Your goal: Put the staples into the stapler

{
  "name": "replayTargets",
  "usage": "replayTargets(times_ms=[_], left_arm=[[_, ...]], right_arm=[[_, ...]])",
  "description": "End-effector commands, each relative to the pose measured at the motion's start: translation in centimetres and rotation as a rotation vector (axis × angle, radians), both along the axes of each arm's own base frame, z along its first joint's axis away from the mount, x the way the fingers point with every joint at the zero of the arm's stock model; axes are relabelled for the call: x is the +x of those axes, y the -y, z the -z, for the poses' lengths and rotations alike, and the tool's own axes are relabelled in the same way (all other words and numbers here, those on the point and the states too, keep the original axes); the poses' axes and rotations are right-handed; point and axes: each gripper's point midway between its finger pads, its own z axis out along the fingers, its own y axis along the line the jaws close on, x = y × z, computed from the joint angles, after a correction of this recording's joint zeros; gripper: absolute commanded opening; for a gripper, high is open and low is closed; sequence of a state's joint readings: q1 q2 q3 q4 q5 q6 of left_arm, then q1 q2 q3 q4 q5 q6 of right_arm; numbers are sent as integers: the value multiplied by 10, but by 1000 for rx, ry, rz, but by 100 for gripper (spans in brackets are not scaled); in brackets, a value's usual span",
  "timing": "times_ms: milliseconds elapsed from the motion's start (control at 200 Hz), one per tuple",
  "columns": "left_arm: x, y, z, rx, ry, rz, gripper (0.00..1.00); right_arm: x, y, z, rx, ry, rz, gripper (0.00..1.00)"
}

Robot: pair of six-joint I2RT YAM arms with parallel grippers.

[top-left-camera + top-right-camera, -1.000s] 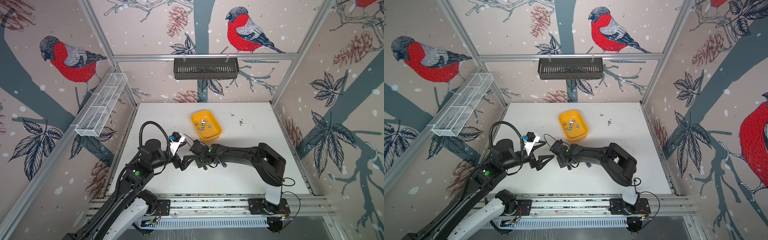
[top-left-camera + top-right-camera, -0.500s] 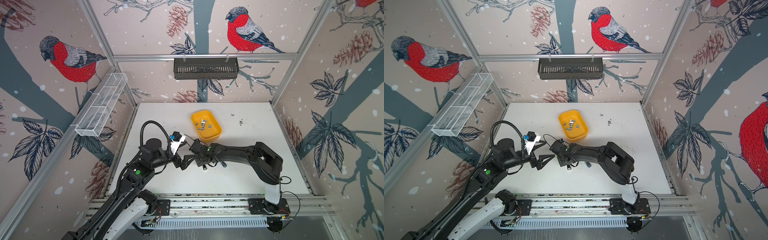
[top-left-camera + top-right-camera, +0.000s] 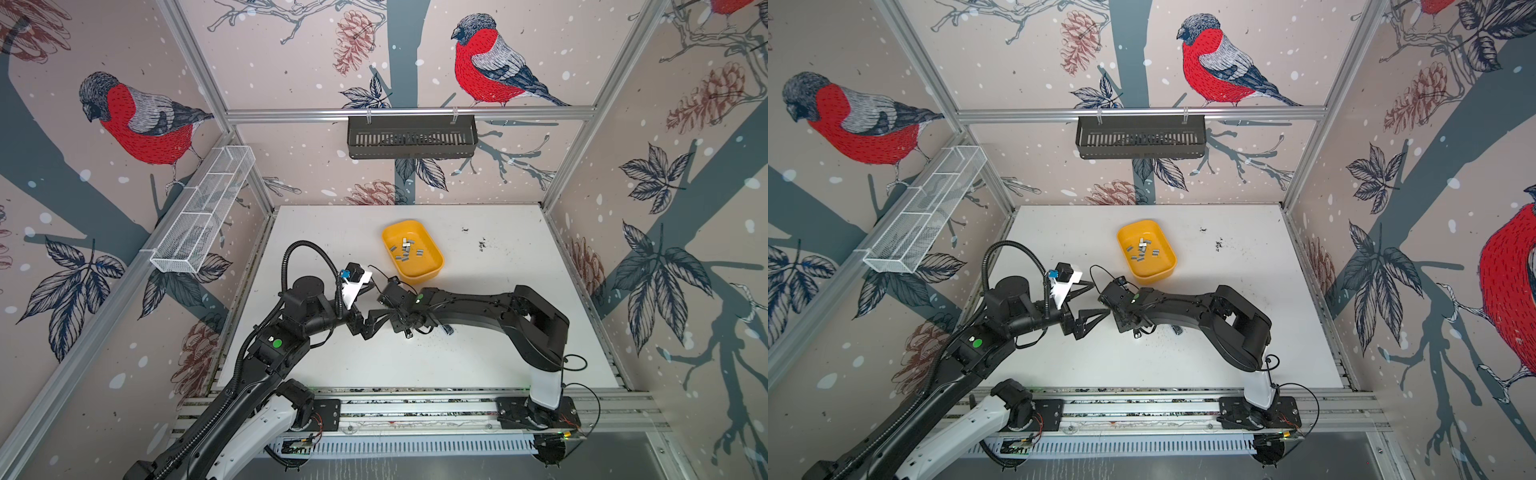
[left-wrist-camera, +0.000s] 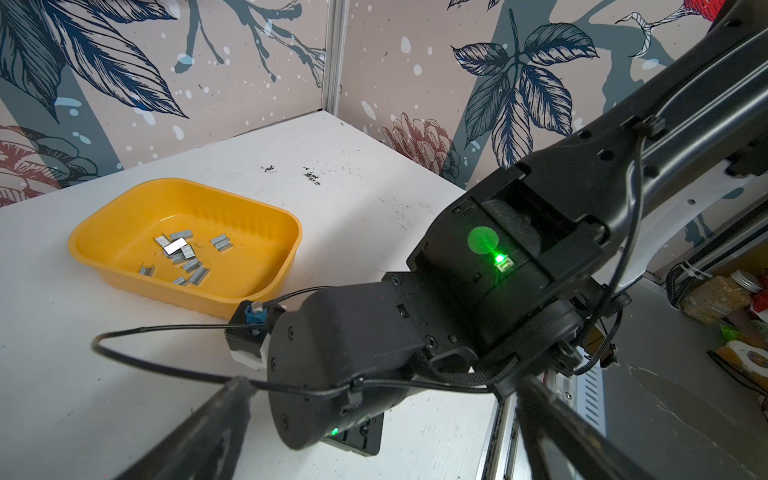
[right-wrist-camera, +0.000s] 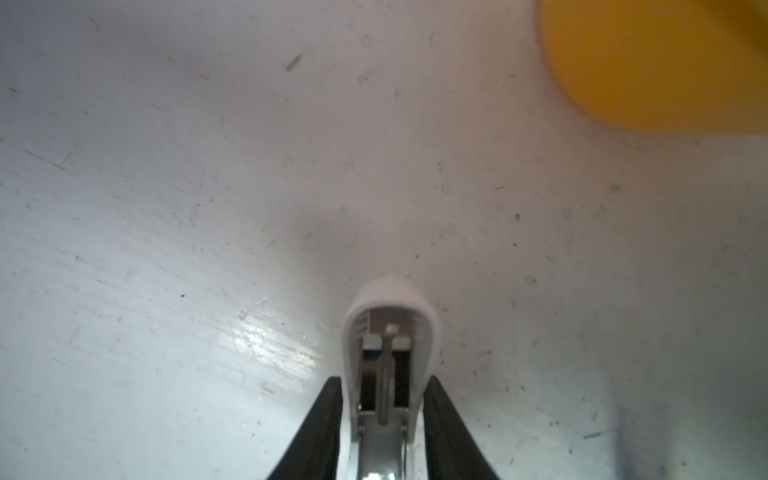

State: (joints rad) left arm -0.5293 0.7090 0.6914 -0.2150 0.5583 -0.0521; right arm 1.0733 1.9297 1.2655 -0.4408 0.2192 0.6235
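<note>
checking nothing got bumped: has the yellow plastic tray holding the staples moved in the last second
No. The yellow plastic tray lies where it did, at the same gap from the dark specks on the white table in both top views.

Counts, all placed off the tray:
- shallow yellow plastic tray (image 3: pixel 432 266): 1
- small grey-silver metal staple strips (image 4: pixel 198 275) inside the tray: about 11; some overlap, so not exact
- white plastic stapler (image 5: pixel 390 299), near the tray: 1
- black robot arms near the tray: 2, left arm (image 3: pixel 270 345) and right arm (image 3: pixel 478 303)
- wall baskets, well apart from the tray: 2, one black slotted basket (image 3: pixel 411 137) and one white wire-mesh basket (image 3: pixel 203 208)
</note>
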Motion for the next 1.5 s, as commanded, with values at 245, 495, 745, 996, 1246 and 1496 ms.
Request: replayTargets(times_ms=[245,495,745,996,1246,1496], left_arm=[[0,3,-8,-21,34,17,99],[0,4,-8,-23,33,23,99],[1,5,-7,-22,28,26,99],[1,5,-4,-17,19,28,99],[2,6,-3,-13,16,27,99],[3,6,-2,-11,12,27,99]], right_arm=[[-1,7,-37,62,105,-41,47],[-12,51,-61,109,142,-72,49],[-15,100,-54,120,117,-61,54],[-1,109,-35,107,97,-94,57],[11,115,-21,95,95,-74,50],[14,111,-12,103,81,-78,40]])
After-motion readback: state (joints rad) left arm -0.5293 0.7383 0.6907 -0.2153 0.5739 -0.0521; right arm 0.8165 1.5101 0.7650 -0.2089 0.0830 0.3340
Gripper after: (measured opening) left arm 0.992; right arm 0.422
